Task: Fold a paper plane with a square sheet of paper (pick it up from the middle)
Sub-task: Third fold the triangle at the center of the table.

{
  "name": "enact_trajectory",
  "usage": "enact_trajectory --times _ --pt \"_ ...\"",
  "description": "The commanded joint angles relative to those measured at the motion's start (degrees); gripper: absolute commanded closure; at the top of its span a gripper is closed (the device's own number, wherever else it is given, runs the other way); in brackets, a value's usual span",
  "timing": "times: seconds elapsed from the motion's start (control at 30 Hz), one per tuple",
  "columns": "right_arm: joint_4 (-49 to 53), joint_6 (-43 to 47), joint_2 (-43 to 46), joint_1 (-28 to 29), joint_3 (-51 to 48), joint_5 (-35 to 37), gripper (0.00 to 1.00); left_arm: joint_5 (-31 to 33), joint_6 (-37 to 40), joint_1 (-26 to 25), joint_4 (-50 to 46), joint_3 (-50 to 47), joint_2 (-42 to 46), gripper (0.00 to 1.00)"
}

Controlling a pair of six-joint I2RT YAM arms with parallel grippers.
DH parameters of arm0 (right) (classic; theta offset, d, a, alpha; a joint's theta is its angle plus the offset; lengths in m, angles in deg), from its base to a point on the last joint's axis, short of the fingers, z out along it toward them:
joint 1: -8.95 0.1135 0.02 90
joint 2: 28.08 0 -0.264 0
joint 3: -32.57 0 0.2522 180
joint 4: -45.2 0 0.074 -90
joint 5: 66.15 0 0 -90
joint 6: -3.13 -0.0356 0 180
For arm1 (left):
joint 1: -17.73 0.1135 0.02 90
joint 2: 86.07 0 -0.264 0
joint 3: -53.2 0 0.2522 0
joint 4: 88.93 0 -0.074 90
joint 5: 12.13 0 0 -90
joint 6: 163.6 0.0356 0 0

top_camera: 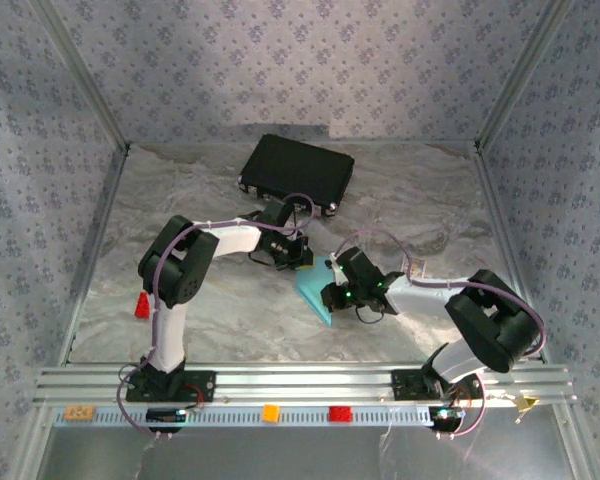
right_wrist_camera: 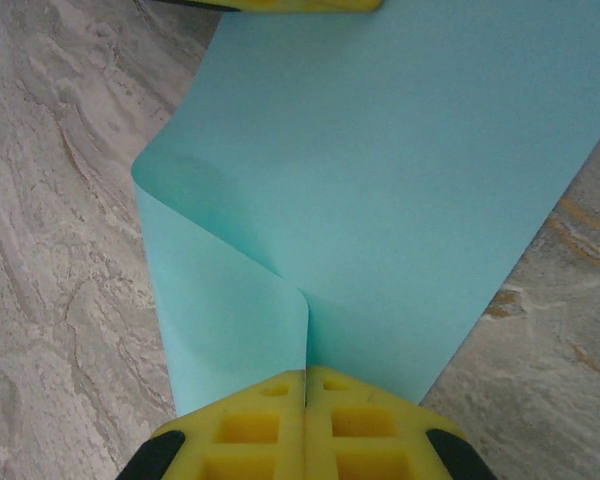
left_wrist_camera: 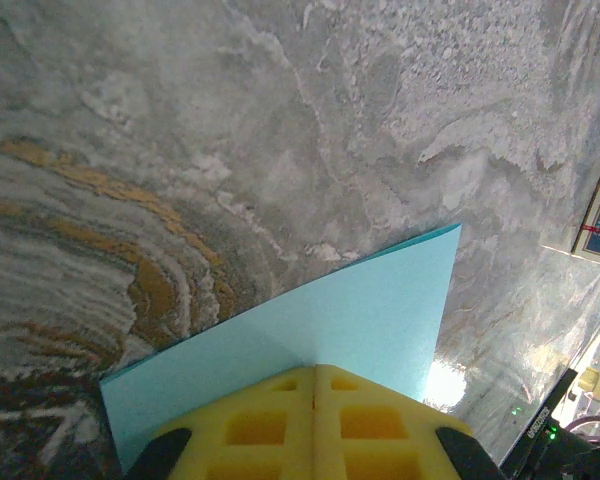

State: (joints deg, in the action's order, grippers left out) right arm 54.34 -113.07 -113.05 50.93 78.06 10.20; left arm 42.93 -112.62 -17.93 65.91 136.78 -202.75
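Square sheet of paper sits on the near side of the black case, on the table, held between both grippers.

Left gripper, near side of the case: the yellow fingers are pressed together with no gap, pressing down on top of the sheet.

Right gripper, nearer than the case and slightly to its right: the fingers are fully closed on one edge of the sheet. At this pinch the paper curls over on itself on the left, forming a loose, uncreased fold.
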Motion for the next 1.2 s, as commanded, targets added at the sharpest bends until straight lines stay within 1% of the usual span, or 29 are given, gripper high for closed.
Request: enact_trajectory --times 0.0,0.23,0.37,0.47,0.63,0.73,0.8,0.9,0.97,1.07,1.17 --pt "1.9 -0.6 -0.6 0.2 0.8 1.2 0.94 2.9 0.1 -0.5 -2.0 -1.9 0.1 0.98" --pt "0.6 -0.5 -2.4 0.0 0.2 1.1 0.94 3.3 0.1 -0.4 -1.6 -1.5 1.4 0.96" --pt "0.5 0.6 -3.6 -0.3 0.8 0.5 0.94 5.0 0.2 -0.1 -2.0 -0.8 2.9 0.94" --pt "0.6 1.2 -4.2 -0.5 1.5 0.1 0.94 5.9 0.2 0.4 -1.9 -0.9 4.4 0.90" --pt "0.5 2.7 -4.8 -1.1 2.2 -0.5 0.94 8.3 0.1 1.3 -2.0 -2.2 8.4 0.76" --pt "0.9 3.9 -5.1 -1.8 3.0 -1.0 0.93 9.6 -0.4 1.8 -1.6 -4.0 11.3 0.74" --pt "1.1 4.8 -5.3 -2.5 3.6 -1.5 0.93 9.5 -1.1 2.0 -0.4 -5.8 13.3 0.77" --pt "1.3 5.8 -5.5 -3.7 4.0 -2.1 0.93 7.8 -2.8 2.0 2.8 -9.3 16.1 0.86" --pt "1.4 6.2 -5.8 -4.3 4.3 -2.7 0.93 5.2 -5.4 1.9 7.1 -12.8 17.7 0.92" --pt "1.4 6.5 -6.1 -4.7 4.5 -3.4 0.93 0.7 -10.1 1.6 15.2 -17.7 19.2 0.97" --pt "1.4 6.6 -6.3 -4.7 4.5 -3.5 0.93 -1.1 -12.8 0.6 19.7 -20.5 19.6 0.97"
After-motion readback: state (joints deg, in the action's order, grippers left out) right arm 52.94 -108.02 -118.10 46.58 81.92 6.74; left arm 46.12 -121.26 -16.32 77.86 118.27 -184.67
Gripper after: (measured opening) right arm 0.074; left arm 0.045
